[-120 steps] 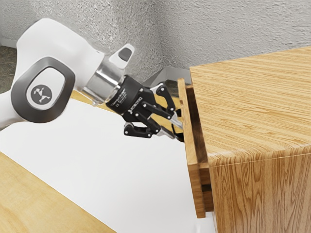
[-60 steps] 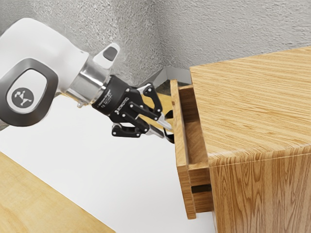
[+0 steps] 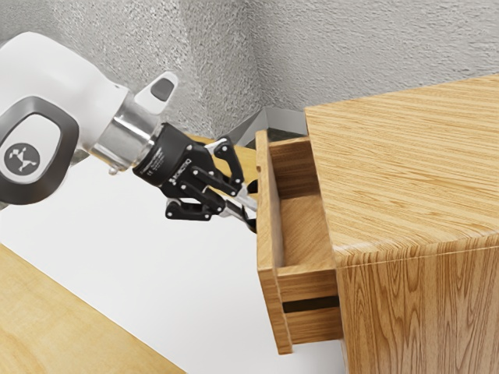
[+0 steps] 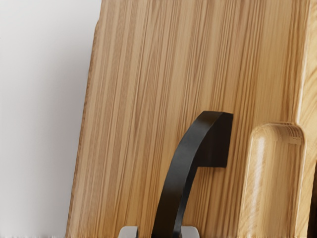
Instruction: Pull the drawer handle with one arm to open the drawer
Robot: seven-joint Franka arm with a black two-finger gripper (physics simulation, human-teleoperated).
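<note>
While the drawer (image 3: 267, 222) gapes, jaws clamp its handle (image 4: 183, 168).

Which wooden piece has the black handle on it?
The open drawer front, whose handle the pincer grips; the cabinet top and side are plain wood.

Drawer front (image 4: 143, 89): light wood, we're right up vs. it.
Handle (image 4: 190, 158): black, curved, mounted on front.
White surface (image 4: 39, 124): beside front.

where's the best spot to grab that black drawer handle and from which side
Take the black handle at the middle of its arch, where it stands clear of the drawer front. Come straight at the front, one finger each side of the thin bar, as the gripper is shut on it.
</note>
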